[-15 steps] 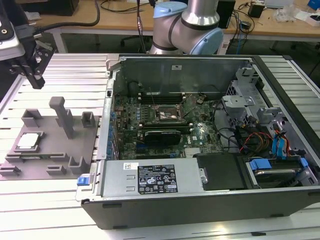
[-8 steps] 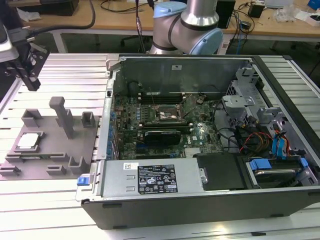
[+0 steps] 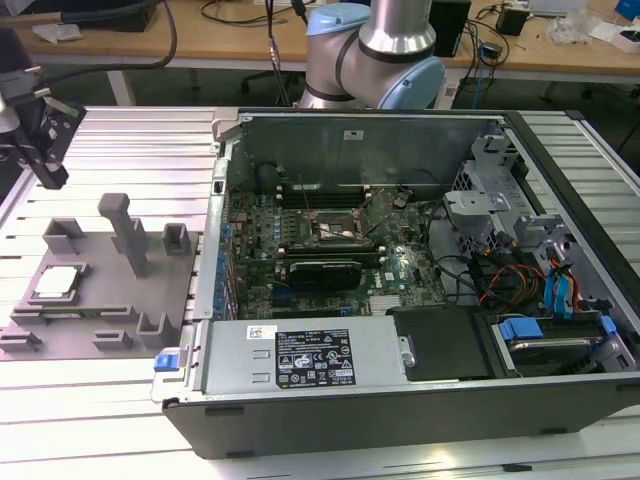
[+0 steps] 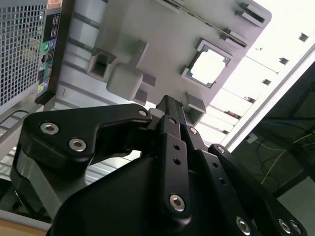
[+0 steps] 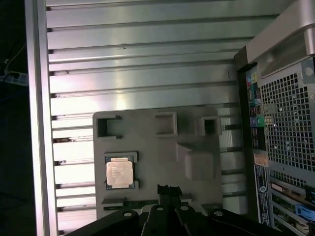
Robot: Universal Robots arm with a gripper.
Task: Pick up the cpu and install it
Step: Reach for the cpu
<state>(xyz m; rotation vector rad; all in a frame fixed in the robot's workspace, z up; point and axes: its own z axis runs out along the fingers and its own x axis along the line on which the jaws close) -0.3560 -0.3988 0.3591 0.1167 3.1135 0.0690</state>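
Ribbed metal surface (image 3: 100, 420) carries an open computer case (image 3: 400, 410) and, on the exterior view's left, a grey fixture tray (image 3: 110, 310). The cpu (image 3: 57, 283) sits flat in a square nest on that tray, silver top up, untouched. Claw (image 3: 48, 178) hangs above the tray's edge, apart from the cpu — fingers look pressed together in both wrist views, gripping nothing.

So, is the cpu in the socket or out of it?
Out. The cpu lies flat in a recess of the grey fixture plate, outside the computer case, in the exterior view.
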